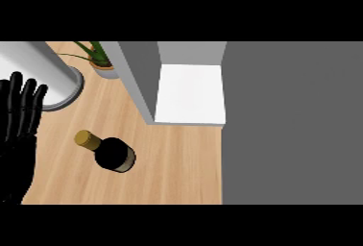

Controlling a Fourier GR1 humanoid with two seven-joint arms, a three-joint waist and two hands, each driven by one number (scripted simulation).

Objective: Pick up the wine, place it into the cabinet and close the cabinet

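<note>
Wooden counter (177, 163) runs under our head view, and on it, apart from everything else, stands the wine (113, 154). It is a dark bottle seen almost from above, apparently upright, its gold cap (86, 138) leaning toward the upper left only by the angle of view. We judge it to be glass: stiff, smooth and rather slippery, heavy low down if full, and liable to break or roll if tipped. So we would wrap the fingers round the broad body just under the shoulder, where the weight sits, not round the narrow neck, and keep it vertical on the way up. Up and to the right of the bottle, near but not touching, the cabinet (190, 91) shows a white, bare floor behind its grey side wall (139, 84). That opening looks free to receive the bottle. A broad grey surface (291, 120) fills the right side, and we cannot tell whether it is the door or part of the body. Further off, a potted plant (99, 58) and a white cylinder (42, 72) stand at the upper left. Our left hand (18, 129) rests at the left edge, fingers straight, slightly spread and pointing up, holding nothing. The right hand is out of sight. Nothing of the task looks done yet.
</note>
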